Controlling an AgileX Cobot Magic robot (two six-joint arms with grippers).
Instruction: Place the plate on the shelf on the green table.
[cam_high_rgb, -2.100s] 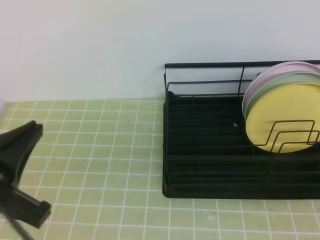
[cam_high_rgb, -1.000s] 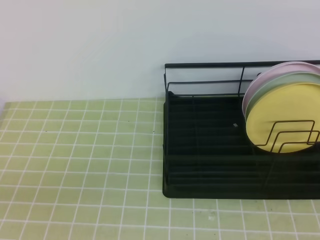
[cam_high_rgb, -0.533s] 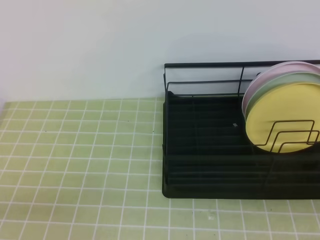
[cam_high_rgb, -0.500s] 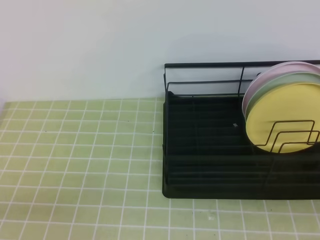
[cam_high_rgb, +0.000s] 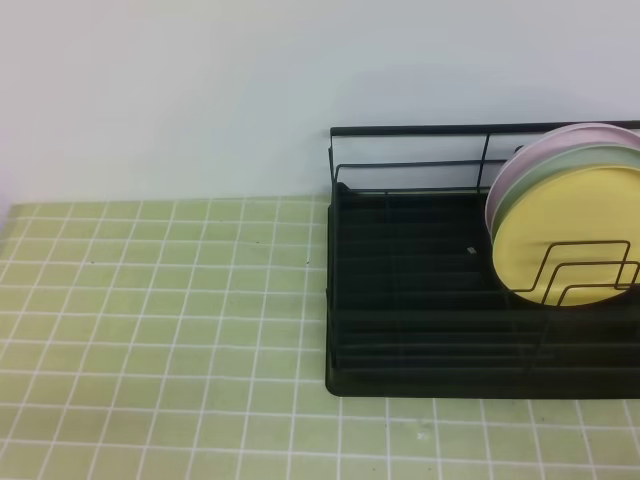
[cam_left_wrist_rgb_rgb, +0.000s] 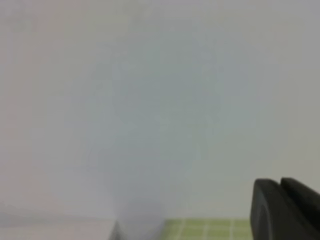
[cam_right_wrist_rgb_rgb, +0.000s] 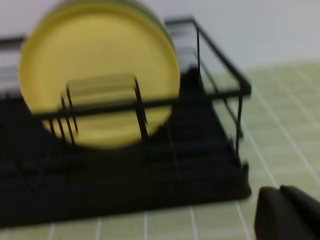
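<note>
Green table (cam_high_rgb: 160, 300) bears shelf (cam_high_rgb: 420, 330); plate (cam_right_wrist_rgb_rgb: 100, 75) racked, beyond fingers (cam_right_wrist_rgb_rgb: 285, 215).

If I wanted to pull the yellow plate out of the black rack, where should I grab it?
Probably by its top rim, coming down from above. The yellow plate stands on edge in the rack, with wire loops crossing its lower front and the green plate close behind, so only the upper edge looks free to pinch.
</note>
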